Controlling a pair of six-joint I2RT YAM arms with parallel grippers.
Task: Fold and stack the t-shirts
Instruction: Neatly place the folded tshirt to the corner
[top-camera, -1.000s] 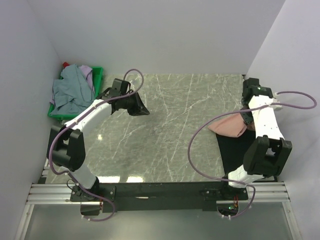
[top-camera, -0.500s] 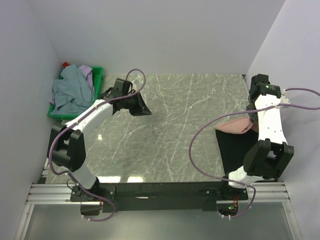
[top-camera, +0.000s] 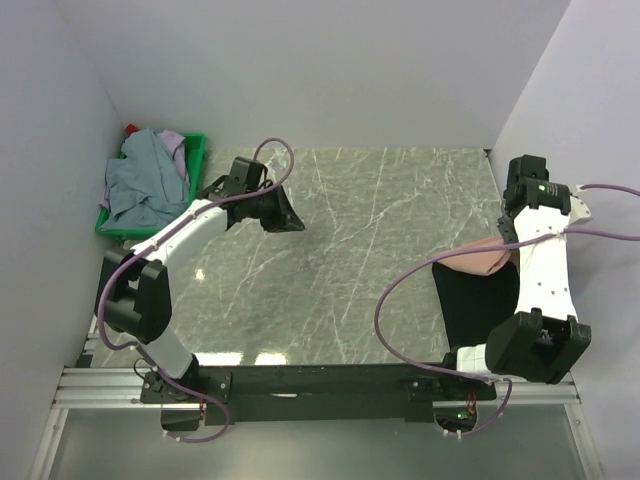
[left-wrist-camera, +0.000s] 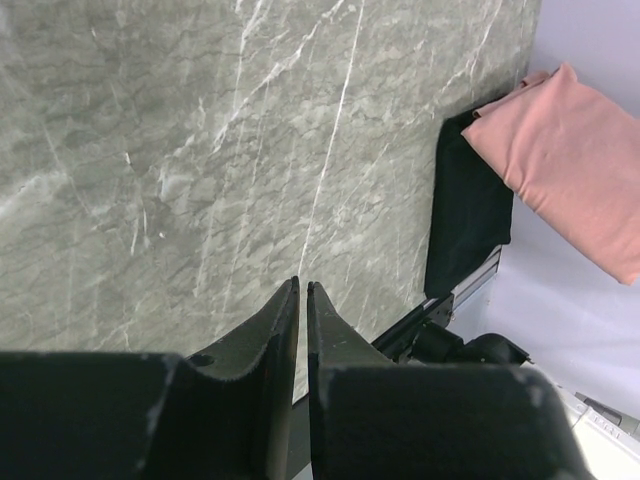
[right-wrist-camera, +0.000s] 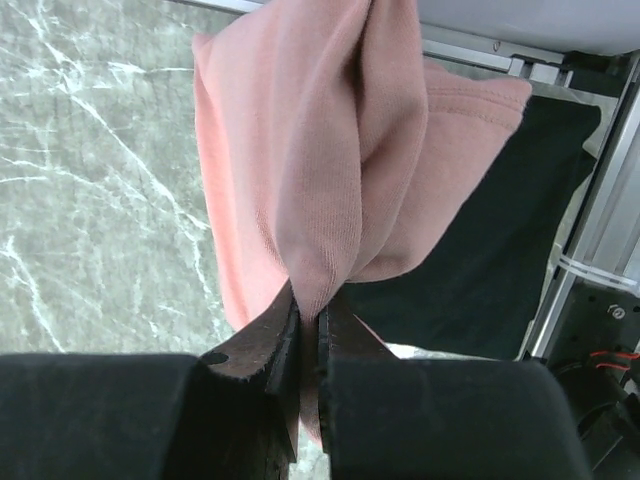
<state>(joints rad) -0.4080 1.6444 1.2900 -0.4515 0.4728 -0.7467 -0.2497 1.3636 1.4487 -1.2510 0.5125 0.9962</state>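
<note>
Salmon-pink cloth t-shirt (right-wrist-camera: 300, 150) hangs bunched from my right gripper (right-wrist-camera: 310, 320), whose two dark fingers are clenched tight on a pinched fold of the fabric at the right side of the grey-green marble tabletop (top-camera: 370, 230). From my overhead camera the pink bundle shows just beside the right arm's wrist, above the far end of a flat black cloth t-shirt (top-camera: 475, 300). That shirt lies spread along the table's right side and reaches down to the near edge by the metal rail. Whether the pink cloth touches the black one beneath it, I cannot tell from any view. The right wrist camera shows the pink shirt doubled over on itself, a ribbed hem at its upper right, with black fabric behind it. Across the table, my left gripper (left-wrist-camera: 303, 300) hovers over bare marble toward the far left, its fingers drawn together to a thin slit with nothing caught between them. Beyond it, against the left wall, a green plastic crate (top-camera: 197, 160) holds a rumpled grey-blue cloth shirt (top-camera: 135, 185) heaped above its rim, with a lavender cloth shirt (top-camera: 175, 145) tucked at the heap's far right.
</note>
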